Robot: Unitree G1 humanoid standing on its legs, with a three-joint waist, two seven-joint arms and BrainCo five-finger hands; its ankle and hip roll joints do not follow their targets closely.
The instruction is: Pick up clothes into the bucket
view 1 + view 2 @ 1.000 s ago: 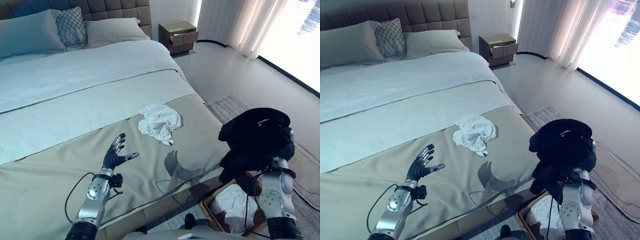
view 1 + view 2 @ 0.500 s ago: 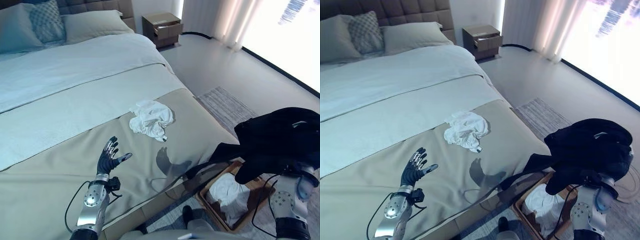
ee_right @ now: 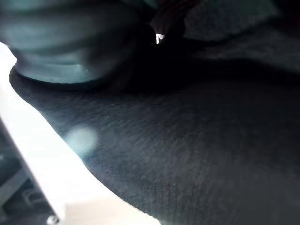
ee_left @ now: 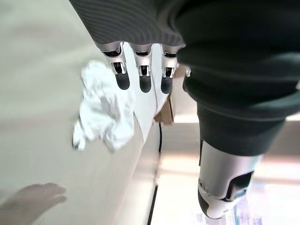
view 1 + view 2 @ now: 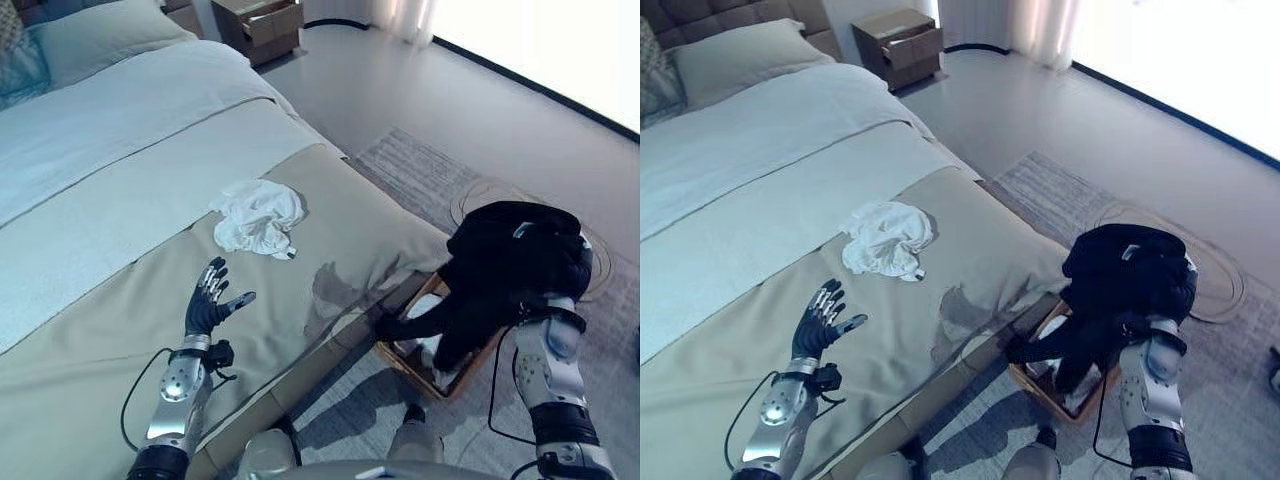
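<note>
From the head, your left hand [image 5: 208, 303] hovers spread open over the bed [image 5: 120, 200], near the white garment [image 5: 258, 215]. Your right hand [image 5: 1160, 262] is buried under a black garment [image 5: 500, 270] draped above the basket [image 5: 452, 372]; its grip can't be judged. Its wrist camera shows dark cloth.

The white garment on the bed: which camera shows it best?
The right eye view: the white garment lies whole and unobstructed on the bed. The left eye view matches; the left wrist view has fingers partly crossing it.
</note>
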